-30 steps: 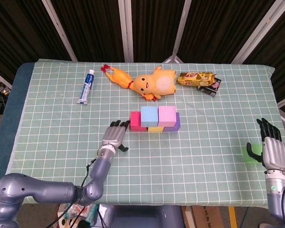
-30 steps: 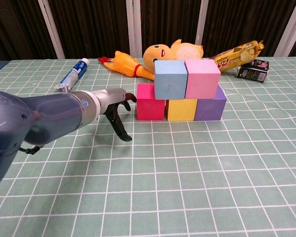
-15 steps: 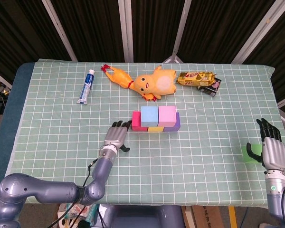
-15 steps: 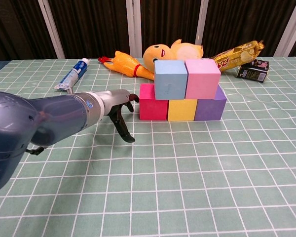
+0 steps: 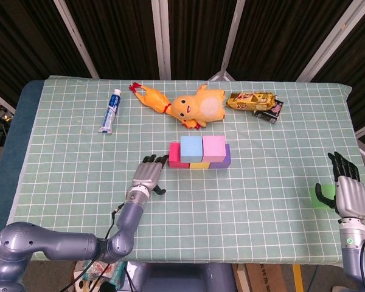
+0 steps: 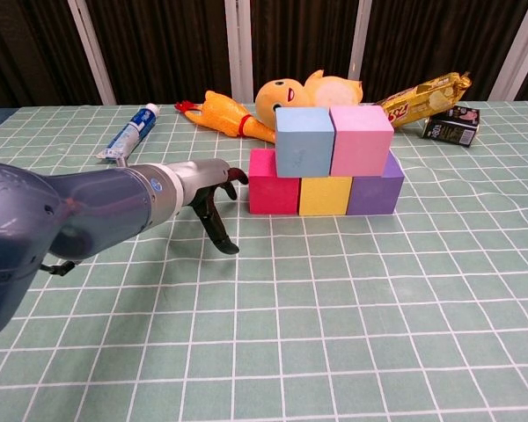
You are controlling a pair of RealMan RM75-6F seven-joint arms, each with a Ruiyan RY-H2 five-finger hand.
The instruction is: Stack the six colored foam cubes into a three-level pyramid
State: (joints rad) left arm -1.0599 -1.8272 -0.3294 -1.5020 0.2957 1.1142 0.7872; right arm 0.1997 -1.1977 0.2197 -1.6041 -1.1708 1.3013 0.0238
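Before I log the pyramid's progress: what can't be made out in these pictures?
- Green cube: head view, partly hidden by the right hand; whether it is gripped is unclear. Neither shows in the chest view.
- Left hand: chest view, its own arm covers the palm.
- Small carton: print too small in both views.

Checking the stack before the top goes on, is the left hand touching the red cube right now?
Cannot tell. In the chest view the left hand has fingertips right at the red cube, and the head view is no clearer.
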